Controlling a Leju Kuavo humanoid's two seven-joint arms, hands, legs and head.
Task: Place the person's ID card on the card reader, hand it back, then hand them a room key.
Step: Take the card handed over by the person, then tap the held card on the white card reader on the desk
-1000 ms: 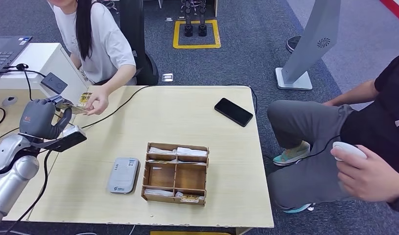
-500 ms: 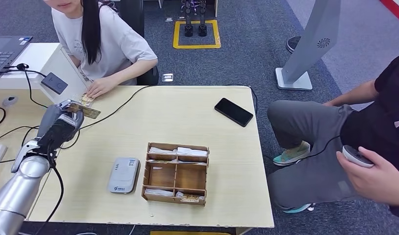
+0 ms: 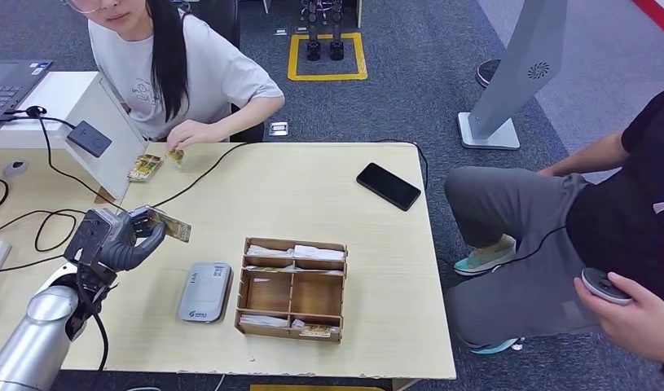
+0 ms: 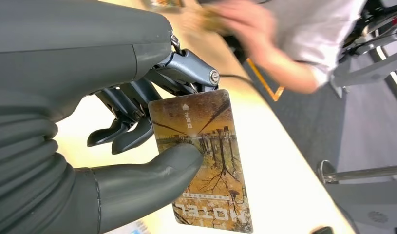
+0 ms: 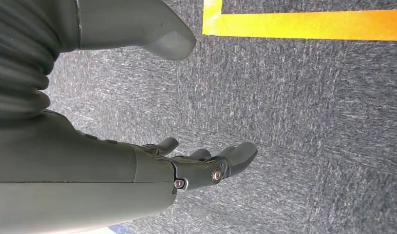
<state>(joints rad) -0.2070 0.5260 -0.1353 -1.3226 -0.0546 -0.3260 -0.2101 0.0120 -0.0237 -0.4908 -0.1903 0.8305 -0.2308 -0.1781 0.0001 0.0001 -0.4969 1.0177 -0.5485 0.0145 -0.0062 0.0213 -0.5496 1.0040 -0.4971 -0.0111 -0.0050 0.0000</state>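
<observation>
Left hand (image 3: 116, 240) is pulling back from the person's side of the table toward the robot, carrying the card (image 3: 169, 224) with it, now over the table's left part just short of the grey card reader (image 3: 206, 291). Thumb and fingers (image 4: 133, 124) are pinching the card (image 4: 203, 156) by one short end; it's printed with a yellow-brown city scene and the word HOTEL, the other end sticking out free. Right hand (image 5: 201, 163) is hanging over grey carpet beside a yellow floor line (image 5: 303, 24), fingers loosely apart, holding nothing.

Card reader is lying flat on the wooden table (image 3: 312, 187), just left of the wooden compartment box (image 3: 292, 288), which is holding white slips and a small card in its near row. Black phone (image 3: 389, 186) is lying further back toward the right edge. Black cable (image 3: 200, 173) is running across the far left part of the table. At the far left corner another card (image 3: 144, 167) is resting on the table, and the seated person's hand (image 3: 188, 134) is fingering a small item (image 3: 176, 156) just beside it. At right, a second person is sitting with a grey mouse-like device (image 3: 602, 287) in hand.
</observation>
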